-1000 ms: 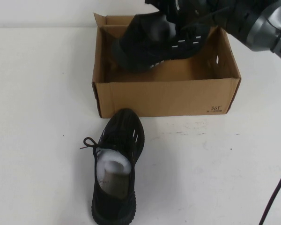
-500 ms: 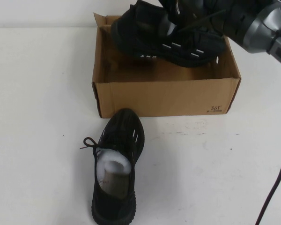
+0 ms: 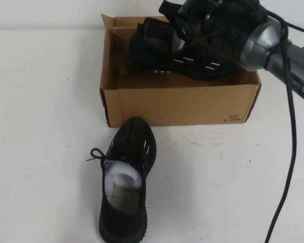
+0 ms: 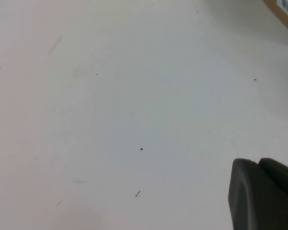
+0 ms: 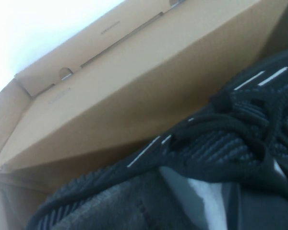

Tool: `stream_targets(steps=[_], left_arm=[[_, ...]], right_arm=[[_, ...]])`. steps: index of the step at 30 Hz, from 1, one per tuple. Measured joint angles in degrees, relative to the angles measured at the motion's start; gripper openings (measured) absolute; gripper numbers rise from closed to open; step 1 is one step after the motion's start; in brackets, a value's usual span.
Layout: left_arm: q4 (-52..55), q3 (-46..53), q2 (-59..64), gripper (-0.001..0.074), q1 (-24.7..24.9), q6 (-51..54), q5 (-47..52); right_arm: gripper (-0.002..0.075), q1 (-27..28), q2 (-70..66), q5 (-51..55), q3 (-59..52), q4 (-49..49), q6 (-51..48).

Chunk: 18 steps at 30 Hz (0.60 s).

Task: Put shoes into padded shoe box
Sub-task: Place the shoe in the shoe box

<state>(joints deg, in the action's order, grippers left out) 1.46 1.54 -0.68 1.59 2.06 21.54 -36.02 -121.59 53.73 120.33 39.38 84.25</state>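
While right gripper [image 3: 213, 30] grips, shoe [image 3: 180, 53] hangs beneath.

Even, bright overhead light; white worktop [image 3: 218, 177] nearly washed out. Soft short shadows under cardboard box [image 3: 182, 104] and near shoe [image 3: 125, 177]. Right wrist view blurred close-up, upper corner blown white; left wrist view soft.
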Motion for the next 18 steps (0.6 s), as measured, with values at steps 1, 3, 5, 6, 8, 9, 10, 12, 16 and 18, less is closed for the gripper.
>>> stream_targets(steps=[1, 3, 5, 6, 8, 9, 10, 12, 16, 18], left_arm=[[0.0, 0.0, 0.0, -0.0004, 0.0, 0.0, 0.0], [0.0, 0.0, 0.0, -0.0004, 0.0, 0.0, 0.0], [0.0, 0.0, 0.0, -0.0004, 0.0, 0.0, 0.0], [0.0, 0.0, 0.0, -0.0004, 0.0, 0.0, 0.0], [0.0, 0.0, 0.0, -0.0004, 0.0, 0.0, 0.0], [0.0, 0.0, 0.0, -0.0004, 0.0, 0.0, 0.0], [0.0, 0.0, 0.0, -0.0004, 0.0, 0.0, 0.0], [0.0, 0.0, 0.0, -0.0004, 0.0, 0.0, 0.0], [0.0, 0.0, 0.0, -0.0004, 0.0, 0.0, 0.0], [0.0, 0.0, 0.0, -0.0004, 0.0, 0.0, 0.0]], right_arm=[[0.0019, 0.0, -0.1, -0.3, 0.0, 0.3, 0.1], [0.0019, 0.0, -0.8, -0.8, 0.0, 0.9, 0.2], [0.0019, 0.0, -1.3, -1.5, 0.0, 1.1, 0.2], [0.0019, 0.0, -1.4, -1.8, 0.0, 1.2, 0.2], [0.0019, 0.0, -2.0, -2.4, 0.0, 1.5, 0.2], [0.0019, 0.0, -2.2, -2.6, 0.0, 1.5, 0.1], [0.0019, 0.0, -2.5, -3.0, 0.0, 1.5, -0.4], [0.0019, 0.0, -2.9, -3.6, 0.0, 1.5, -2.5], [0.0019, 0.0, -3.3, -4.5, 0.0, 1.4, -6.3], [0.0019, 0.0, -3.3, -5.6, 0.0, 1.4, -7.0]])
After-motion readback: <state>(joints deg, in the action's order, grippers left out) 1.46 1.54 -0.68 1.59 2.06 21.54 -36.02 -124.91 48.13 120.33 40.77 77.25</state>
